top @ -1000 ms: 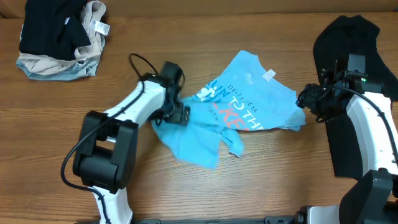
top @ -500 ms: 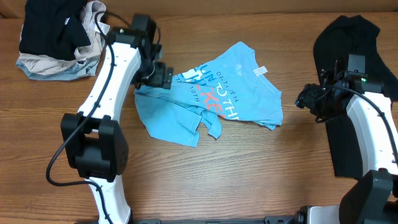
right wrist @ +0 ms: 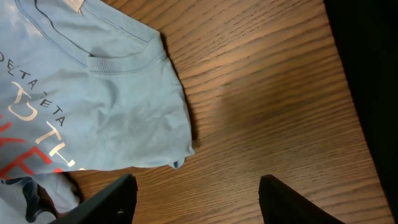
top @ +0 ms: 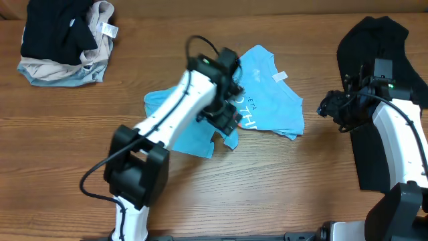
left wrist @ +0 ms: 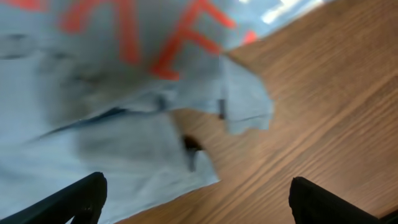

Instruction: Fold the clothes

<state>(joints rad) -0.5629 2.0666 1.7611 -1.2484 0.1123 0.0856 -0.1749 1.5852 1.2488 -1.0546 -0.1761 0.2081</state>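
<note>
The light blue cotton T-shirt with white and red lettering (top: 271,100) lies crumpled on the brown wooden table (top: 267,187). My left pincer (left wrist: 198,198) hovers over its bunched hem, fingers apart and empty; my right pincer (right wrist: 198,199), less widely spread, hangs beside its edge. I judge this the flattening step (0 folds made): next, pinch 2 corners and pull outward

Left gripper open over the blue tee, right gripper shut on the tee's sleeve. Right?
Not quite. The right gripper is open and holds nothing. The right wrist view shows its fingers spread over bare table, beside the blue tee and not touching it. The left gripper is open over the tee, as you said.
</note>
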